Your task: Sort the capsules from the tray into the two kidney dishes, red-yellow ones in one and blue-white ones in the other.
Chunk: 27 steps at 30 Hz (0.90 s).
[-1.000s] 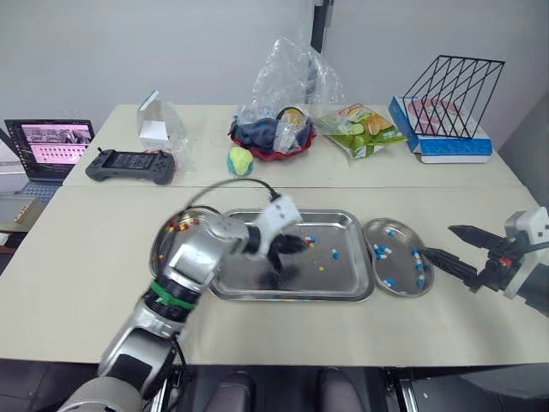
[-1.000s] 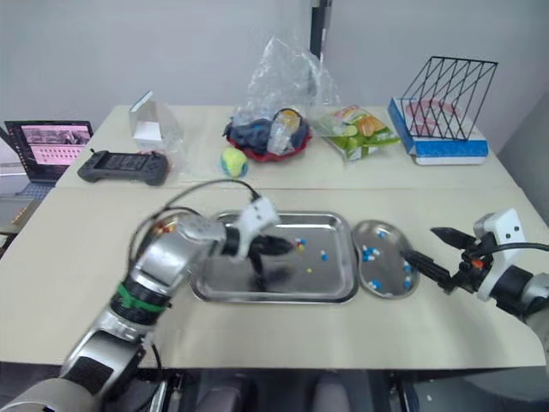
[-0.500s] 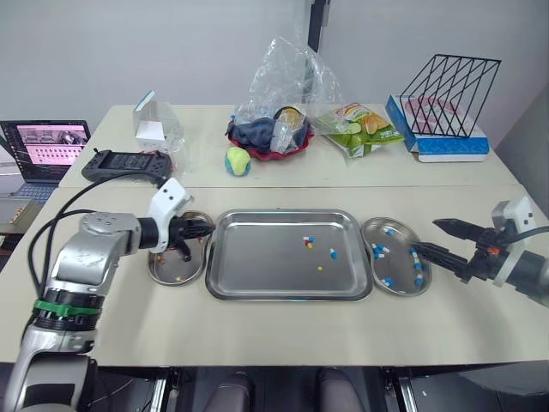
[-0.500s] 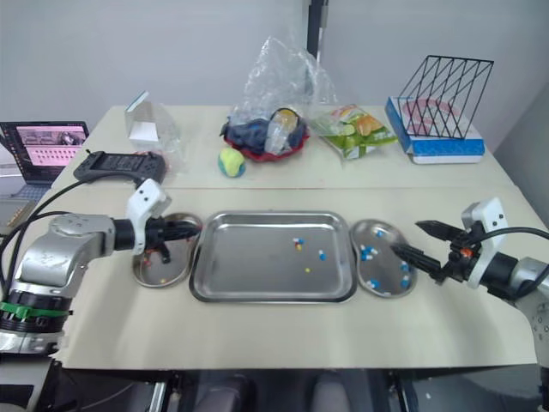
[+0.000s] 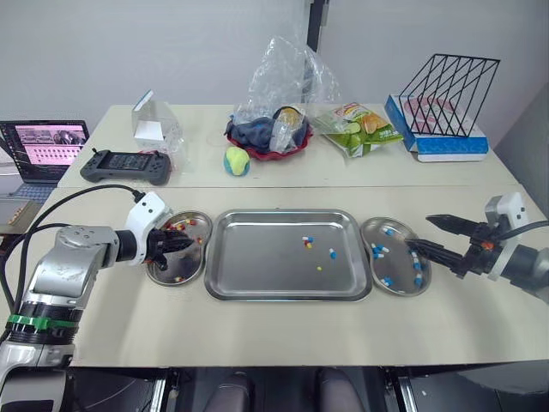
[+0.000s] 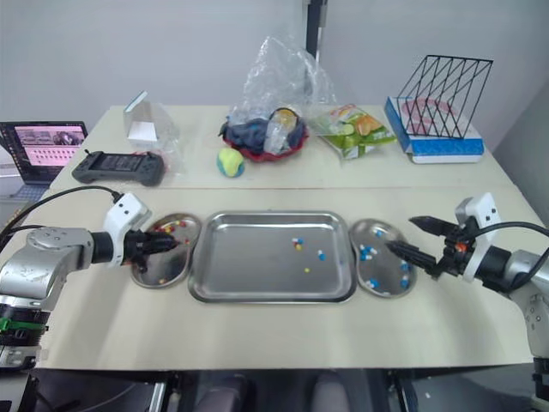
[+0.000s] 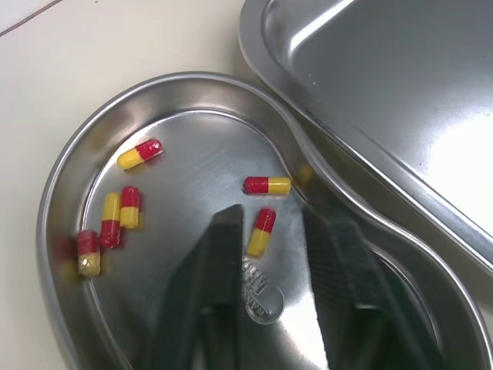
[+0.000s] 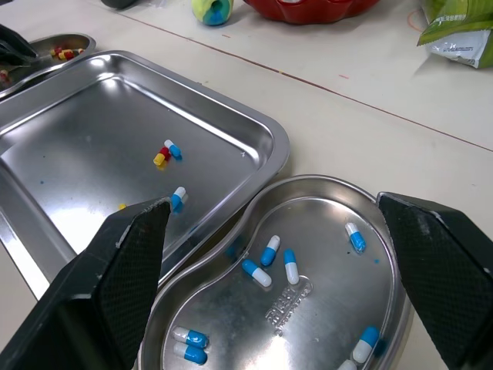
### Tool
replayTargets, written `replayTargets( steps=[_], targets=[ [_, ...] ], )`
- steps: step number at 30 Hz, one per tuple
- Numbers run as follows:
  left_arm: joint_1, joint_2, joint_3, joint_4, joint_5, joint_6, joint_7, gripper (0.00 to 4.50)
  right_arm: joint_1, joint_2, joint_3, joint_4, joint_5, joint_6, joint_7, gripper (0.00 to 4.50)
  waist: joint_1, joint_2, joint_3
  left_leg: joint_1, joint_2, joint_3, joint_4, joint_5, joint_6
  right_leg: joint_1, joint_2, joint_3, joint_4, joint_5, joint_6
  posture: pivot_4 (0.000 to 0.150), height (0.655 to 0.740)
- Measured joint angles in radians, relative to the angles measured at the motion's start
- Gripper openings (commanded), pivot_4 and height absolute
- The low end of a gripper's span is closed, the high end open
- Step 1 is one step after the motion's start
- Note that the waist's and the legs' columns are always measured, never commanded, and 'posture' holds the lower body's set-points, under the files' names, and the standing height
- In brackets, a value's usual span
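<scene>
One red-yellow capsule lengthwise between fingers

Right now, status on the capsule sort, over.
Left gripper open over red-yellow dish. Right gripper open near blue-white dish. Few capsules left in tray. Nothing blocking.

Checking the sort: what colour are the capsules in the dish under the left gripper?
Red and yellow capsules, clearest in the left wrist view.

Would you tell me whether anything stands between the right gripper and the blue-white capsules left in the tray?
Nothing visible does. The right gripper hangs open at the right kidney dish, and the nearest blue-white capsule lies bare on the tray floor. Only the two low rims lie between them.
</scene>
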Motion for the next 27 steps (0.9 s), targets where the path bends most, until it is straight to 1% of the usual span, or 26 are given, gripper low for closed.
replayTargets(
  steps=[3,4,6,7,9,13,16,18,22,25,27],
  targets=[
    [0.002,0.002,0.061,0.003,-0.014,-0.016,0.026,3.39,-0.007,-0.001,0.002,0.011,-0.002,-0.005,0.011,4.50,0.000,0.000,0.000,0.000,0.000,0.000,0.000,0.000,0.000,0.000,0.000,0.000,0.000,0.000,0.000,0.150,0.7400],
    [0.006,0.009,0.074,0.001,-0.020,-0.017,0.027,3.61,-0.010,-0.001,0.006,0.017,-0.004,-0.006,0.015,4.50,0.000,0.000,0.000,0.000,0.000,0.000,0.000,0.000,0.000,0.000,0.000,0.000,0.000,0.000,0.000,0.150,0.7400],
    [0.037,0.025,0.108,0.000,-0.024,-0.031,0.027,4.35,-0.015,-0.002,0.009,0.035,-0.009,-0.014,0.021,4.50,0.000,0.000,0.000,0.000,0.000,0.000,0.000,0.000,0.000,0.000,0.000,0.000,0.000,0.000,0.000,0.150,0.7400],
    [0.051,0.030,0.121,0.000,-0.024,-0.041,0.027,4.43,-0.015,-0.002,0.009,0.046,-0.012,-0.020,0.023,4.50,-0.001,0.000,0.000,0.000,0.000,0.000,0.000,0.000,0.000,0.000,0.000,0.000,0.000,0.000,0.000,0.150,0.7400],
    [0.077,0.030,0.170,0.003,-0.043,-0.082,0.026,4.43,-0.034,-0.002,0.013,0.082,-0.020,-0.031,0.029,4.50,-0.001,0.000,0.000,0.000,0.000,0.000,0.000,0.000,0.000,-0.001,0.000,0.000,0.000,0.000,0.000,0.150,0.7400],
    [0.083,0.039,0.280,0.031,-0.063,-0.177,0.039,4.43,-0.060,-0.002,0.007,0.166,-0.039,-0.083,0.034,4.50,0.000,0.000,0.000,0.000,0.000,0.000,0.000,0.000,0.000,-0.001,0.000,0.000,0.000,0.000,0.000,0.150,0.7400],
    [0.099,0.052,0.373,0.090,-0.071,-0.254,0.046,4.43,-0.065,-0.002,-0.013,0.238,-0.042,-0.121,0.039,4.50,0.000,0.000,0.000,0.000,0.000,0.000,0.000,0.000,-0.001,-0.001,0.000,0.000,-0.001,0.000,0.000,0.150,0.7400],
    [0.111,0.054,0.425,0.134,-0.099,-0.307,0.034,4.43,-0.070,-0.001,-0.021,0.285,-0.052,-0.161,0.037,4.50,-0.001,0.000,0.000,0.000,0.000,0.000,-0.001,0.000,-0.001,-0.001,0.000,0.000,0.000,0.000,0.000,0.150,0.7400],
    [0.169,0.026,0.532,0.249,-0.142,-0.448,0.003,4.43,-0.089,0.038,-0.040,0.371,-0.071,-0.252,0.011,4.50,-0.003,0.000,0.000,0.001,0.000,0.000,-0.001,-0.001,-0.001,-0.001,0.000,0.000,-0.001,0.000,0.000,0.150,0.7400],
    [0.209,0.010,0.557,0.311,-0.154,-0.501,-0.007,4.43,-0.090,0.051,-0.048,0.433,-0.080,-0.303,-0.005,4.50,-0.004,0.000,0.000,0.001,0.000,0.000,-0.001,-0.001,-0.001,-0.001,0.000,0.000,0.000,0.000,0.000,0.150,0.7400],
    [0.226,0.009,0.562,0.319,-0.163,-0.523,-0.011,4.43,-0.092,0.055,-0.049,0.450,-0.086,-0.325,-0.007,4.50,-0.001,0.000,0.000,0.001,0.000,0.000,-0.001,-0.001,-0.001,0.000,0.000,0.000,0.000,0.000,0.000,0.150,0.7400]
  ],
)
